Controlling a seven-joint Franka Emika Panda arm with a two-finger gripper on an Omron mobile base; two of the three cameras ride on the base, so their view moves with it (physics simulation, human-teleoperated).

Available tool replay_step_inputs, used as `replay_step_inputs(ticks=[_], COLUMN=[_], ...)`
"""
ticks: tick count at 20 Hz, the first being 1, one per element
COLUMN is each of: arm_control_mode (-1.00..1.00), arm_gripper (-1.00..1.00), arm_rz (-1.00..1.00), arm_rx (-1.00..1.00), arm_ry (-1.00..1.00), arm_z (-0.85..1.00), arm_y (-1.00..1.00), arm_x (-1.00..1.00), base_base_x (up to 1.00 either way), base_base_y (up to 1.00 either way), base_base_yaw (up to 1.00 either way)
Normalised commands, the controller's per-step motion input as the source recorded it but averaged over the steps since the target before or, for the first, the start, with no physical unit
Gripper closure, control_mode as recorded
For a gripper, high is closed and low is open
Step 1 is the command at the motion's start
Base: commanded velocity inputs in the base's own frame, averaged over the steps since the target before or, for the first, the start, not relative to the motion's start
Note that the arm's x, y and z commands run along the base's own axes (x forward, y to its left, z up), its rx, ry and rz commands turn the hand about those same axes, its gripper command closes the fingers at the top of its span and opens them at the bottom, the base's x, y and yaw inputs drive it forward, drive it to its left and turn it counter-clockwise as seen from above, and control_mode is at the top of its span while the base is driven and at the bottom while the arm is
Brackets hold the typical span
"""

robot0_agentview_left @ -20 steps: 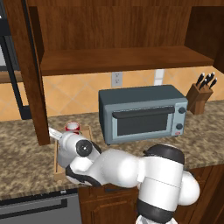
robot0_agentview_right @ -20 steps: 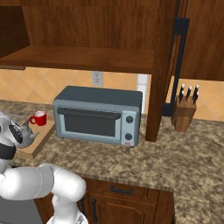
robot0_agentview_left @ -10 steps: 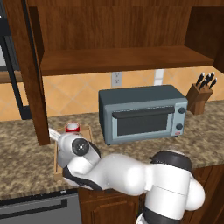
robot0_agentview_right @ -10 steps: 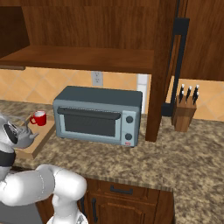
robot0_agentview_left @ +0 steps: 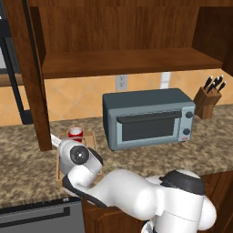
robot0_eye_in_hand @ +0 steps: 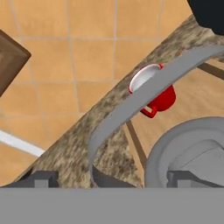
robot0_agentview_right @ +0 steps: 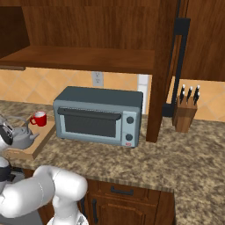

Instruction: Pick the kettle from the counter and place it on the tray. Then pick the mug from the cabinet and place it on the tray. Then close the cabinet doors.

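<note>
Standing both on the tray point(robot0_agentview_right: 38, 143), kettle point(robot0_agentview_right: 23, 137) and mug point(robot0_agentview_right: 39, 118) are placed; fingers point(robot0_eye_in_hand: 41, 179) wide, cabinet doors point(robot0_agentview_left: 31, 73) remain open.

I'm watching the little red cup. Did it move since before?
No. In the right base view the mug sits at the same spot left of the toaster oven, on the tray.

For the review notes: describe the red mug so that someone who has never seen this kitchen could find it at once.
Start at the grey toaster oven in the middle of the granite counter. Just to its left lies a light wooden tray, and the mug stands at the tray's far end, near the tiled wall. It is the only bright red thing there, white inside, and far smaller than the grey kettle sharing the tray.
</note>
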Motion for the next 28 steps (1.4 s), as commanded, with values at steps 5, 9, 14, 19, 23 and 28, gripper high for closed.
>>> replay_step_inputs(ticks=[5, 9, 14, 19, 23, 28], arm_control_mode=[-1.00, -1.00, -1.00, -1.00, -1.00, -1.00], arm_gripper=[-1.00, -1.00, -1.00, -1.00, -1.00, -1.00], arm_rz=[0.00, 0.00, -0.02, -0.02, -0.01, -0.14], arm_rx=[0.00, 0.00, -0.02, -0.01, -0.03, -0.07], arm_ry=[-0.04, -0.04, 0.00, 0.03, -0.10, -0.11], arm_z=[0.16, 0.49, 0.63, 0.04, 0.23, 0.46], arm_y=[0.00, 0.00, 0.03, 0.11, 0.44, 0.55], arm_x=[-0.70, -0.75, -0.54, -0.29, -0.31, -0.25], base_base_x=[0.00, 0.00, 0.00, 0.00, 0.00, 0.00], base_base_y=[0.00, 0.00, 0.00, 0.00, 0.00, 0.00], base_base_yaw=[0.00, 0.00, 0.00, 0.00, 0.00, 0.00])
